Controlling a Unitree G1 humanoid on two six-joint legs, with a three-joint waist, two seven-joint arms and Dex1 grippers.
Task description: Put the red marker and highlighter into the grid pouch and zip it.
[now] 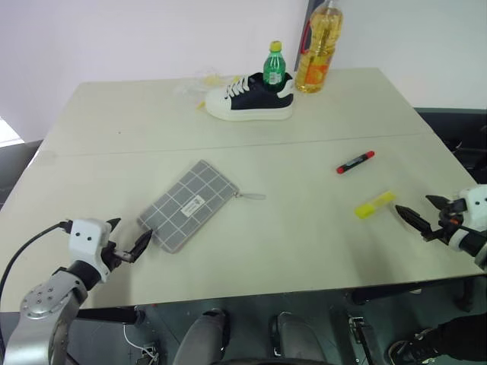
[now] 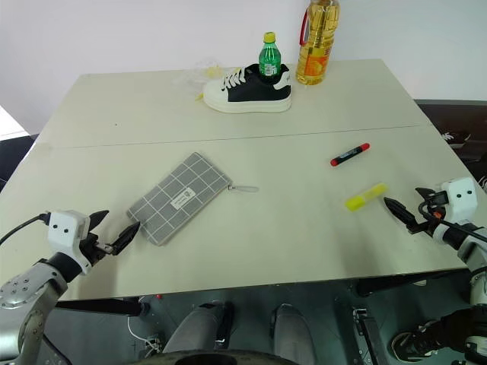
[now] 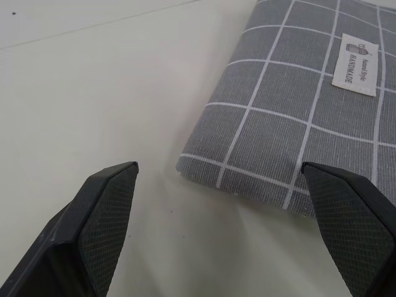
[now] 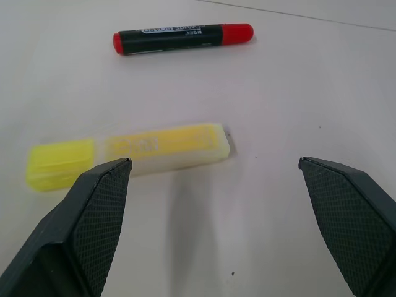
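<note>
The grid pouch (image 1: 188, 205) lies flat and slanted on the table left of centre, its zip pull (image 1: 251, 196) sticking out toward the right. My left gripper (image 1: 128, 241) hovers open just off the pouch's near corner (image 3: 247, 179), touching nothing. The red marker (image 1: 355, 162) lies on the right half of the table, and the yellow highlighter (image 1: 374, 205) lies a little nearer to me. My right gripper (image 1: 424, 212) is open, a short way right of the highlighter, with nothing between its fingers. In the right wrist view the highlighter (image 4: 130, 154) and marker (image 4: 182, 38) lie ahead of the open jaws.
At the table's far edge stand a white and black sneaker (image 1: 249, 98), a green bottle (image 1: 274, 67) in it and a big bottle of yellow oil (image 1: 319, 47). A seam (image 1: 228, 144) runs across the table (image 1: 304, 251).
</note>
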